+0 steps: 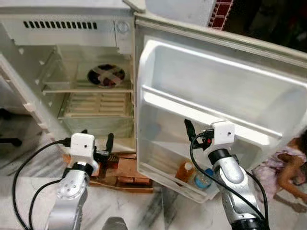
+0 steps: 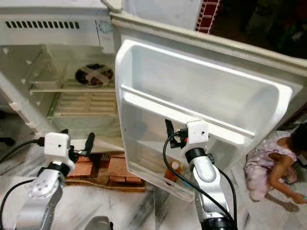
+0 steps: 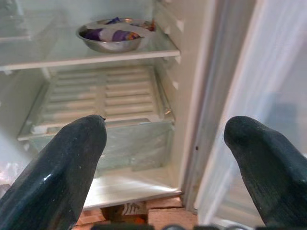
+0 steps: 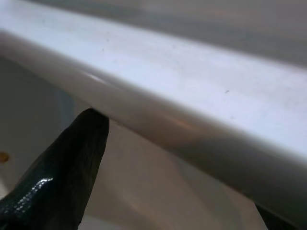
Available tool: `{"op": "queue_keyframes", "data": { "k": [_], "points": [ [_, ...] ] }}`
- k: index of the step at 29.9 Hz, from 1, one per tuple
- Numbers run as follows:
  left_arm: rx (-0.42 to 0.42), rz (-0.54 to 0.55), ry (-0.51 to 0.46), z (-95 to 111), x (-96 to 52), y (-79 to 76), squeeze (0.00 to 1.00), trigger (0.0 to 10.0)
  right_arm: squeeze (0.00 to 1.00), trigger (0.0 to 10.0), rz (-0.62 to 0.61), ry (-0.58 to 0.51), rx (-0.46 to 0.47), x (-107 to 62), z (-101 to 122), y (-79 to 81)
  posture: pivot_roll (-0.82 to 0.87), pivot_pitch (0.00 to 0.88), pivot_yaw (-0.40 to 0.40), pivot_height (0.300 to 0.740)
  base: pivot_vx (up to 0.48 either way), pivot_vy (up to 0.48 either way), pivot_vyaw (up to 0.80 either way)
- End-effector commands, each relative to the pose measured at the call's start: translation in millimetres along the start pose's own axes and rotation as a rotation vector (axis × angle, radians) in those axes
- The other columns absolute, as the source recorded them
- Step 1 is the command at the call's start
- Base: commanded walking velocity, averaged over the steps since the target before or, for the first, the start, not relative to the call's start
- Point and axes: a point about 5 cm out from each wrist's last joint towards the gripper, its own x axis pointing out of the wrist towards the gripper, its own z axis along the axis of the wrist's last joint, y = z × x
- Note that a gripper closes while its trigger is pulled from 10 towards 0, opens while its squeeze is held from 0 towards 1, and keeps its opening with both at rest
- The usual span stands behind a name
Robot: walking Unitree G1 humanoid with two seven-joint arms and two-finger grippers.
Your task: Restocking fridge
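Red bricks point(image 1: 125, 168) under fridge base on marble floor point(image 1: 29, 191) before me. Person point(image 1: 288, 165) crouched off to my right (pink clothing).

Home kitchen: open fridge point(image 1: 86, 72), marble floor point(image 1: 158, 211), brick prop point(image 1: 125, 170).

one fridge point(image 1: 29, 72) with one open door point(image 1: 216, 86), one bowl point(image 1: 106, 75), two bottles, orange point(image 1: 184, 171) and blue-capped point(image 1: 203, 179), and one person point(image 1: 288, 165).
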Motion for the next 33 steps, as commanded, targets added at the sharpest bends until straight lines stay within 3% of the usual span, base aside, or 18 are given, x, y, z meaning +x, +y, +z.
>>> {"op": "queue_keyframes", "data": {
  "k": [1, 16, 26, 33],
  "points": [
    [0.003, 0.001, -0.008, 4.3, 1.3, -3.0, 0.00, 10.0, 0.00, 10.0, 0.019, 0.016, -0.004, 1.0, -0.3, -0.3, 0.05, 0.000, -0.057, 0.740, 0.000, 0.000, 0.00],
    [0.011, 0.012, 0.003, 5.5, 5.9, -3.3, 0.00, 10.0, 0.00, 10.0, 0.111, 0.095, 0.026, -7.0, -16.3, 10.8, 0.04, 0.000, -0.045, 0.740, -0.221, 0.000, 0.00],
    [0.019, 0.009, 0.007, 5.3, 7.1, -3.2, 0.00, 10.0, 0.00, 10.0, 0.110, 0.066, 0.045, -4.9, -12.5, 9.9, 0.04, 0.000, -0.044, 0.740, -0.275, 0.000, 0.00],
    [0.027, 0.008, 0.010, 4.4, 8.9, -3.9, 0.00, 10.0, 0.00, 10.0, 0.105, 0.013, 0.028, 0.1, -4.0, 7.5, 0.04, 0.000, -0.044, 0.740, 0.000, 0.000, 0.00]
  ]
}}
